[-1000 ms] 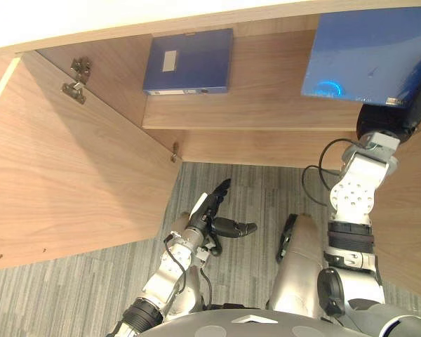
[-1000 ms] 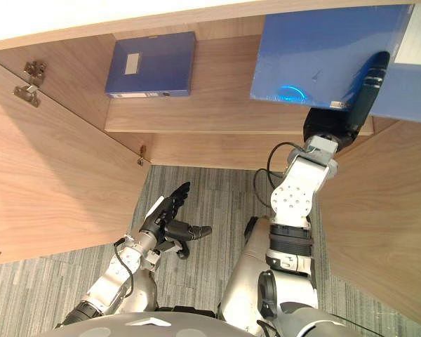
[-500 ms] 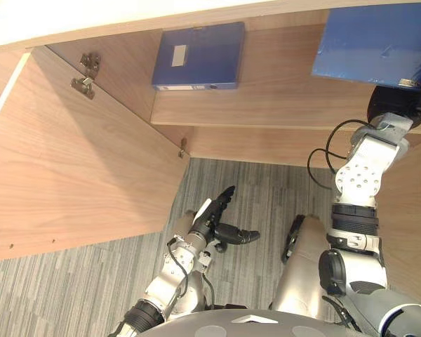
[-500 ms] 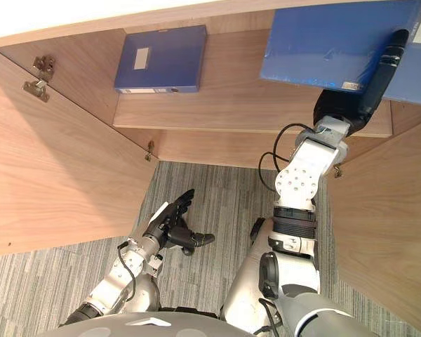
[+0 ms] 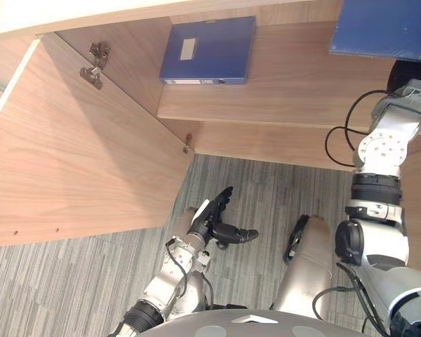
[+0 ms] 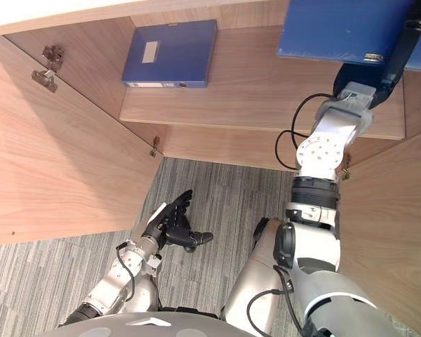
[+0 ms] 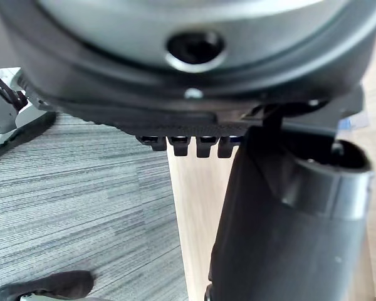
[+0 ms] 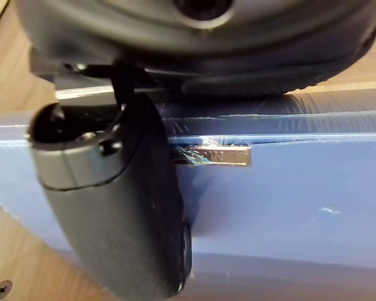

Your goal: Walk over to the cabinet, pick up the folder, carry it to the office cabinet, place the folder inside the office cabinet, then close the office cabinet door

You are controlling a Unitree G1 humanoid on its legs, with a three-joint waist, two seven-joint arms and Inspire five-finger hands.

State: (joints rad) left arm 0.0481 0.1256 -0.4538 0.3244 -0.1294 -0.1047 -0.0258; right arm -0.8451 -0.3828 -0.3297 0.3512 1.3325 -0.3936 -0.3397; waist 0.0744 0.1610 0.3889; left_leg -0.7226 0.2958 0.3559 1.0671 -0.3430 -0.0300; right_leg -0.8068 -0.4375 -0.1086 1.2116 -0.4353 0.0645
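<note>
A wooden shelf (image 6: 266,91) ran across the view. A blue folder (image 6: 170,43) lay flat on it toward its left end, white label up. Over the shelf's right end the right hand (image 6: 379,74) pinched a second folder (image 6: 337,28); whether that one rested on the wood could not be told. Below the shelf lay grey striped carpet (image 6: 231,196).

Left hand (image 5: 212,219), fingers straight, over carpet (image 5: 84,281); blue folder (image 5: 387,28) upper right; second folder (image 5: 207,50) on shelf (image 5: 295,88).
</note>
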